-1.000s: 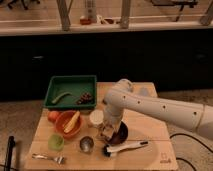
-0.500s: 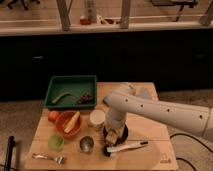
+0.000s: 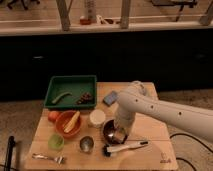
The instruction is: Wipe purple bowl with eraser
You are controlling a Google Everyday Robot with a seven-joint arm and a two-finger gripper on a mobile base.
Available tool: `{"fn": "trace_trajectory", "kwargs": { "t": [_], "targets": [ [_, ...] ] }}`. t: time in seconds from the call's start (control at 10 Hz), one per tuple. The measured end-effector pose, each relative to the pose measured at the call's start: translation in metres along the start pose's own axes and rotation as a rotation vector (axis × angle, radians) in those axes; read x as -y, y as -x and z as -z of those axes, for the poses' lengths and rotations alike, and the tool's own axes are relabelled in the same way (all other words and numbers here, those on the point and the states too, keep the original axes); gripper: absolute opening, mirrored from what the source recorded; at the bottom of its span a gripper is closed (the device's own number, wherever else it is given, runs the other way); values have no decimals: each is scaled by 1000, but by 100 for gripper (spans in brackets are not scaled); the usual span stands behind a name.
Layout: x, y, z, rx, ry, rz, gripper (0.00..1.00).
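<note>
- A dark upright object (image 3: 10,150) is seen at the far left beside the table (image 3: 150,150); it is cut off by the bottom edge and cannot be identified.
- A fork (image 3: 47,158) lies near the front left corner of the table, with a small green cup (image 3: 56,142) just behind it.
- An orange bowl (image 3: 69,123) holds a pale elongated item; a reddish-orange round object (image 3: 53,116) is partly hidden behind its left rim.
- A green tray (image 3: 71,92) sits at the back left; a curved greenish piece and a dark clump are seen inside, too blurred to name.
- A steel cup (image 3: 86,144) stands near the front, with a white cup (image 3: 97,118) behind it.
- A blue sponge (image 3: 111,97) lies behind, partly covered by the arm (image 3: 165,112).
- The purple bowl (image 3: 111,134) rests at the table's middle, right of the white cup; its right part is hidden by the pincer.
- The pincer (image 3: 120,133) is lowered into the bowl; how far it is opened cannot be told, and the eraser cannot be made out.
- A brush (image 3: 125,147) lies just in front of the bowl, white handle pointing right.
</note>
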Motion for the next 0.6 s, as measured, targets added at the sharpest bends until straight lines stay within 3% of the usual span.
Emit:
{"fn": "trace_trajectory", "kwargs": {
  "t": [0.3,0.6],
  "targets": [
    [24,-12,-4,-19,-22,23,0],
    [48,3,-15,3,-23,88,0]
  ]
}}
